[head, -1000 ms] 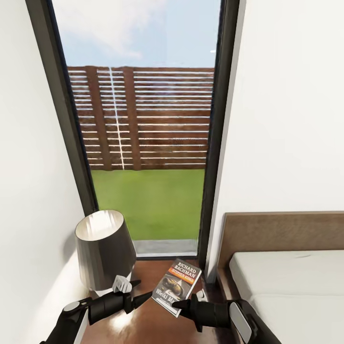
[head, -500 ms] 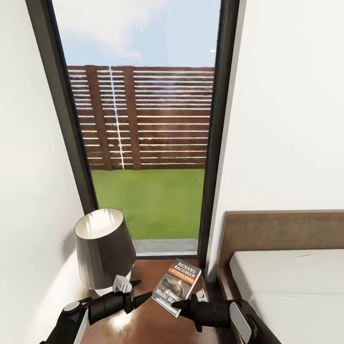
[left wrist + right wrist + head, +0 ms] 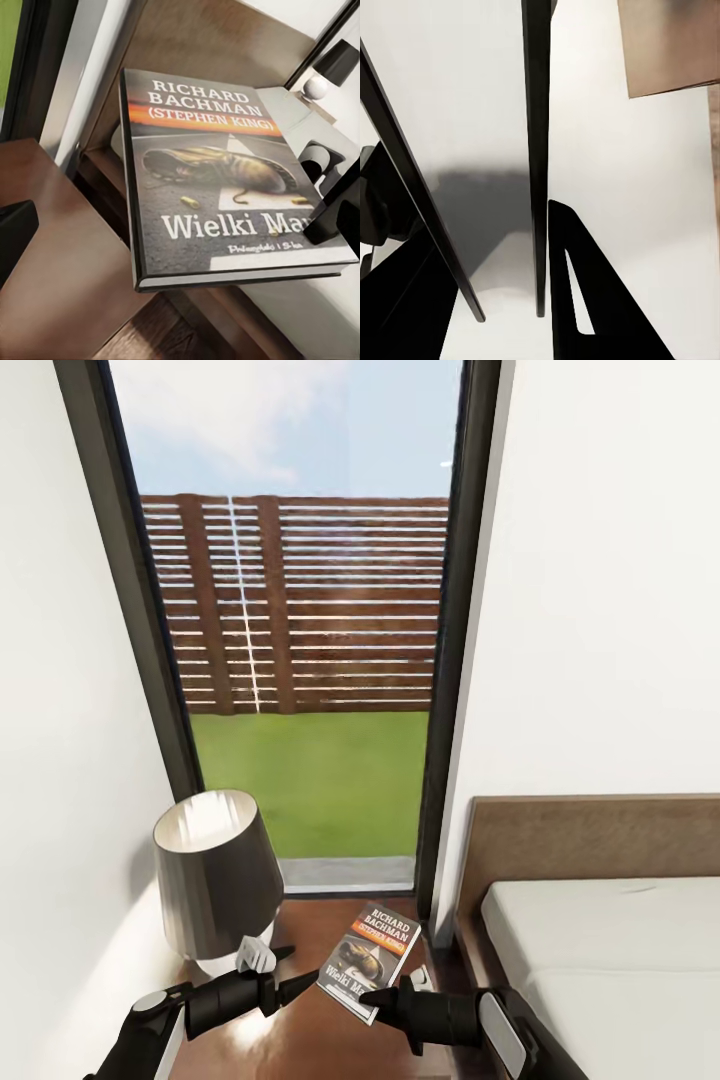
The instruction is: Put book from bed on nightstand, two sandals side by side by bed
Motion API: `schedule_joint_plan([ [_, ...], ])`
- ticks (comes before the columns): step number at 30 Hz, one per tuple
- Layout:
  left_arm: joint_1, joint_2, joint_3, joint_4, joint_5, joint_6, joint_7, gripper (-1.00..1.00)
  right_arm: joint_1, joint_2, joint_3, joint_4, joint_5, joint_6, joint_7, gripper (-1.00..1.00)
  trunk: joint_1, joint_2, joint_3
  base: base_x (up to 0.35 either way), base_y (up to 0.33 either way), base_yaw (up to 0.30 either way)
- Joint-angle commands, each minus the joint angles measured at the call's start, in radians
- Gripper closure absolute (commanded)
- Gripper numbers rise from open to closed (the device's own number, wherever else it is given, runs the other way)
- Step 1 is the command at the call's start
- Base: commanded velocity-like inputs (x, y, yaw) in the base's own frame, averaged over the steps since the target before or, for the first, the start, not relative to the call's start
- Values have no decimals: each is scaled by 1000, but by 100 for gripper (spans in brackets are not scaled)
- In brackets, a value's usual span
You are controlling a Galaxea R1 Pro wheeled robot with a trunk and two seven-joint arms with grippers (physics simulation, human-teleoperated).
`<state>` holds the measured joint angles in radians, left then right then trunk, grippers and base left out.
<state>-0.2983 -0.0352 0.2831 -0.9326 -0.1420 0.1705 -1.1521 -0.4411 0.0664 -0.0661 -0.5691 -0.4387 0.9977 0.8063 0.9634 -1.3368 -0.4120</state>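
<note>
The book [image 3: 370,957], dark with an orange band and "Richard Bachman" lettering, hangs tilted just above the nightstand [image 3: 300,925]. My right gripper [image 3: 372,997] is shut on its near corner. In the left wrist view the book [image 3: 217,172] is face up, with a right finger [image 3: 334,214] clamped on its cover and the nightstand top [image 3: 60,285] beside it. My left gripper [image 3: 292,972] is open, close to the book's left edge and not touching it. In the right wrist view the book [image 3: 537,150] appears edge-on between the fingers. The sandals are out of view.
A dark-shaded lamp [image 3: 215,875] stands on the nightstand's left half, just beyond my left gripper. The bed [image 3: 620,950] with its wood headboard [image 3: 600,840] lies to the right. A tall dark-framed window [image 3: 300,660] and white walls close in behind.
The whole picture has shifted up slightly, so the camera moved. The book and both grippers keep the same pose.
</note>
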Motion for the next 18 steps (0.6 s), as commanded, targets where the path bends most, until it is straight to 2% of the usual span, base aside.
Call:
schedule_joint_plan([
  [1, -1, -2, 5, -2, -7, 11, -8, -100, -1, 1, -6, 0, 6, 4, 7, 100, 4, -8, -4, 0, 0, 0],
  [18, -1, -2, 5, -2, -7, 11, -8, -100, -1, 1, -6, 1, 8, 4, 7, 100, 69, -127, -58, 0, 0, 0],
])
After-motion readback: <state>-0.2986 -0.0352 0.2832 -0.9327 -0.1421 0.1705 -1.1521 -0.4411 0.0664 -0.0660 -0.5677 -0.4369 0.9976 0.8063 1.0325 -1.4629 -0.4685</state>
